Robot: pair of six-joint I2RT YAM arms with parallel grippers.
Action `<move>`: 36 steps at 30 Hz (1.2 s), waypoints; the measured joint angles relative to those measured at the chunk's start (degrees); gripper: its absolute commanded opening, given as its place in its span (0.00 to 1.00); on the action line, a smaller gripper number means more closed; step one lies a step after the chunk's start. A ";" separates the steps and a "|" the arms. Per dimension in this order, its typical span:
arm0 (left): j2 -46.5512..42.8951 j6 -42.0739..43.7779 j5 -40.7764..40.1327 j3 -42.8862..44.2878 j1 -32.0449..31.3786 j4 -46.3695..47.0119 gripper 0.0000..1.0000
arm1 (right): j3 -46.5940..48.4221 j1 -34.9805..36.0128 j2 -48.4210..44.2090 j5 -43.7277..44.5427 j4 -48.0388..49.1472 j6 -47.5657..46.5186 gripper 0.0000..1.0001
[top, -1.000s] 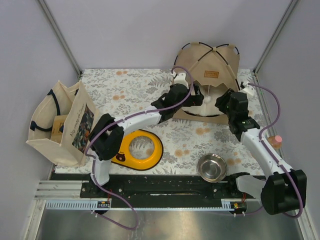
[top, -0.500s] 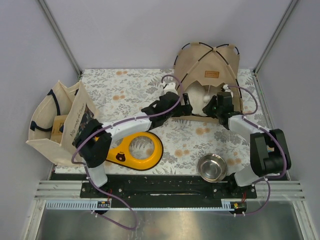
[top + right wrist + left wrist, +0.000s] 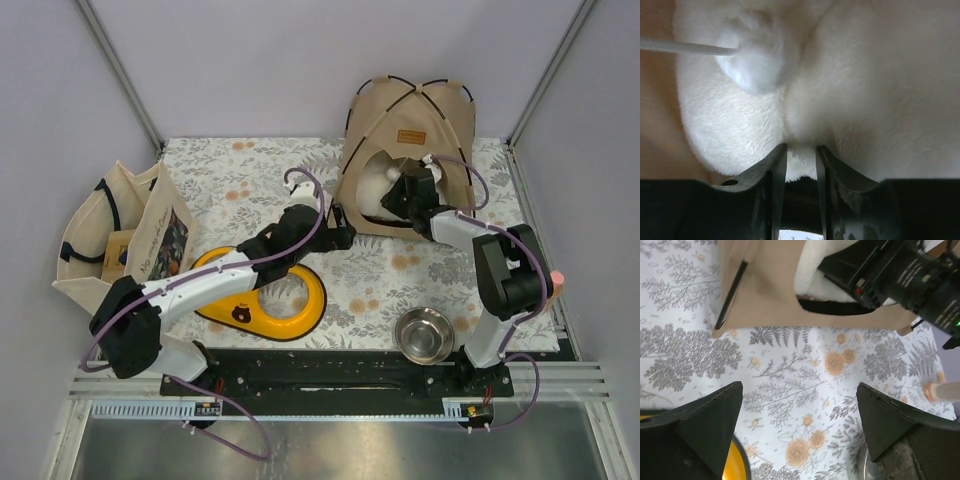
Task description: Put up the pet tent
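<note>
The tan pet tent (image 3: pixel 410 120) stands at the back right of the mat, black poles arched over it and its brown label (image 3: pixel 412 136) facing up. A white fluffy cushion (image 3: pixel 375 185) fills its opening. My right gripper (image 3: pixel 398 195) reaches into that opening. In the right wrist view its jaws (image 3: pixel 800 160) are nearly together with nothing pinched between them, and the white pompom (image 3: pixel 757 55) hangs on its string just above. My left gripper (image 3: pixel 345 238) hovers wide open over the mat before the tent's left corner (image 3: pixel 770 290), holding nothing.
A cream tote bag (image 3: pixel 120 245) stands at the left edge. A yellow ring-shaped object (image 3: pixel 275 300) lies under the left arm. A steel bowl (image 3: pixel 424 334) sits near the right arm's base. A small pink-capped bottle (image 3: pixel 553 280) stands at the right edge.
The tent has shifted a little where it stands. My right gripper moved deeper into its opening onto the cushion. My left arm drew back from the tent toward the left.
</note>
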 measured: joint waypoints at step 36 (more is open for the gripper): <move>21.33 -16.70 -1.86 3.50 -33.09 -6.34 0.88 | -14.73 0.07 -76.04 1.64 -59.49 -3.04 0.73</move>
